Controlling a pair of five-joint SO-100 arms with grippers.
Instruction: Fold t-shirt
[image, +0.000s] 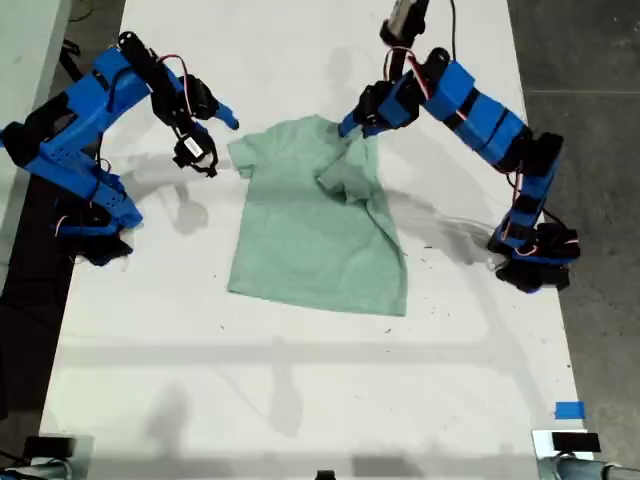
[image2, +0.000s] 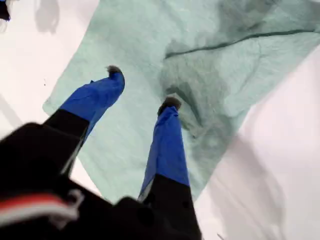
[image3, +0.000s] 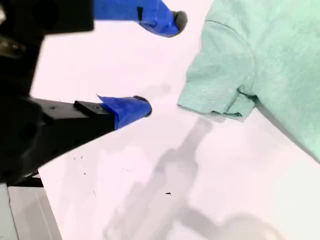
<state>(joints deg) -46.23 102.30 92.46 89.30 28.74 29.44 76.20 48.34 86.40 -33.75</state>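
Now your first end effector (image2: 141, 86) hangs spread over the t-shirt (image: 318, 222)'s folded-in sleeve, so pinch deep before dragging.

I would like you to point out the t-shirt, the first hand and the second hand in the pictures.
t-shirt (image: 310, 240): exterior view, middle of the flat body.
my first hand (image2: 142, 90): first wrist view, midway between its open fingertips, above the cloth.
my second hand (image3: 160, 65): second wrist view, midway between its open fingertips, beside the sleeve.

Mint t-shirt (image: 315, 225) — one sleeve folded inward
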